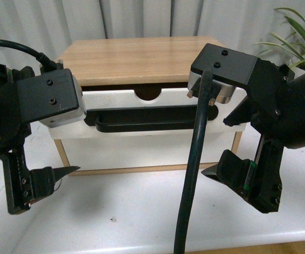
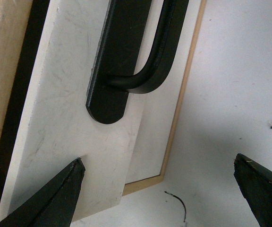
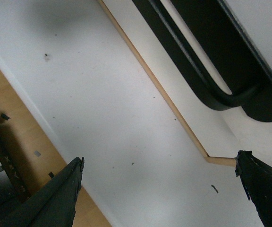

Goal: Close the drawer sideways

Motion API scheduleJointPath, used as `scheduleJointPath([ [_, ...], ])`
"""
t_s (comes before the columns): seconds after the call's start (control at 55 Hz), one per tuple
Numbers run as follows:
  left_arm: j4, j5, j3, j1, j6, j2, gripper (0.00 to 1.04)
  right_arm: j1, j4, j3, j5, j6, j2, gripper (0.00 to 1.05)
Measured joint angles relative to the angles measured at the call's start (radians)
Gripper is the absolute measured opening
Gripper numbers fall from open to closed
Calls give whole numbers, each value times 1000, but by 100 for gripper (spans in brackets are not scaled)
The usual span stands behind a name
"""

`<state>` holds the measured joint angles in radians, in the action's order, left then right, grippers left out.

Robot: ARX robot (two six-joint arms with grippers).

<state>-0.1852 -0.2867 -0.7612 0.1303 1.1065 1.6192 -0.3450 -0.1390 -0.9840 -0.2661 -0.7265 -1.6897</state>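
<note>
The drawer (image 1: 115, 101) has a white front, a half-round notch (image 1: 148, 94) in its top edge and a long black bar handle (image 1: 142, 119). It stands pulled a little way out of the wood-topped cabinet (image 1: 136, 58). My left gripper (image 1: 62, 145) is open and empty at the drawer's left end. In the left wrist view (image 2: 158, 160) one finger (image 2: 60, 194) lies over the drawer front's (image 2: 65, 118) corner, near the handle's end (image 2: 122, 56). My right gripper (image 1: 224, 143) is open and empty before the drawer's right end. The right wrist view (image 3: 160, 157) shows the handle (image 3: 211, 61).
A white front without a handle (image 1: 142, 151) sits under the drawer in a light wood frame. The cabinet stands on a white table (image 1: 142, 211). A thick black cable (image 1: 195, 174) hangs in front. A green plant (image 1: 301, 32) stands at the far right, a curtain behind.
</note>
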Motion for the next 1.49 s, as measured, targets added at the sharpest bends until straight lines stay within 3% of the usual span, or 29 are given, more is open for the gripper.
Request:
scheduleJointPath([
  [0.836,-33,38,-104,48,-56,145,98,38,77,-127,73,56,-143,98],
  [1.236,-186,-21,126,0,-140,-171,98,38,177,127,50,69,118,98],
  [1.491,-152,-94,401,-43,-263,-471,98,37,303,381,112,176,423,98],
])
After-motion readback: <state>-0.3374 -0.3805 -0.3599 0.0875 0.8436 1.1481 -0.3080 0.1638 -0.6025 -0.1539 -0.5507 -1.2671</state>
